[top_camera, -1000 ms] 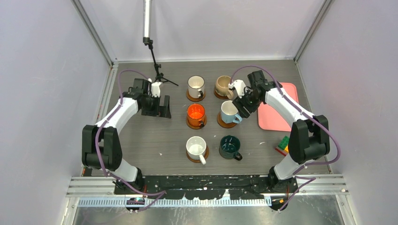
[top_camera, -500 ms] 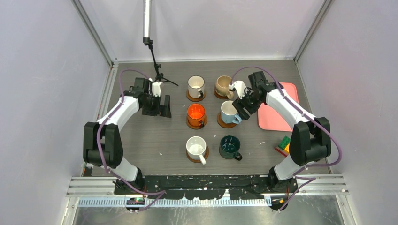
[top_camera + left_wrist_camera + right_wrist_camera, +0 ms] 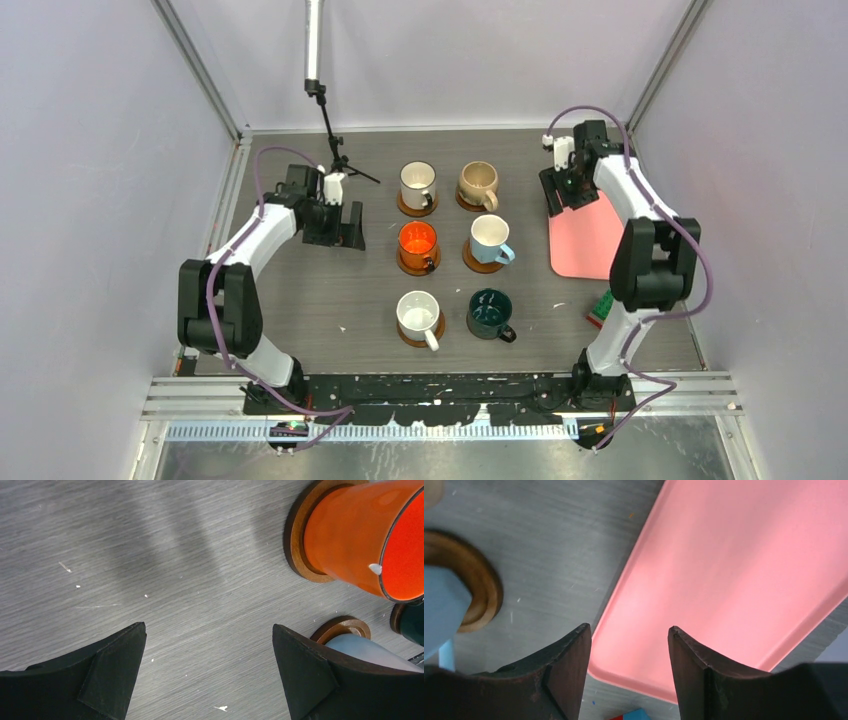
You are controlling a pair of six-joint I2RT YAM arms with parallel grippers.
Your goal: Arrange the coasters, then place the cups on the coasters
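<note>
Six cups stand on round brown coasters in two columns: white cup (image 3: 418,183), beige cup (image 3: 478,182), orange cup (image 3: 417,241), light blue cup (image 3: 489,237), a second white cup (image 3: 417,313) and dark green cup (image 3: 489,309). My left gripper (image 3: 345,228) hangs open and empty over bare table, left of the orange cup (image 3: 360,540) and its coaster (image 3: 299,555). My right gripper (image 3: 565,190) is open and empty above the pink tray's corner. In its wrist view, the light blue cup (image 3: 439,615) and its coaster (image 3: 481,587) lie off to the left.
The pink tray (image 3: 590,240) lies at the right, filling much of the right wrist view as the tray (image 3: 734,570). Small toy bricks (image 3: 603,307) sit near the right arm. A black stand (image 3: 332,150) rises at the back left. Enclosure walls close in both sides.
The right arm has pulled away from the light blue cup, swinging back and right over the pink tray's far corner. The left arm has not moved.
</note>
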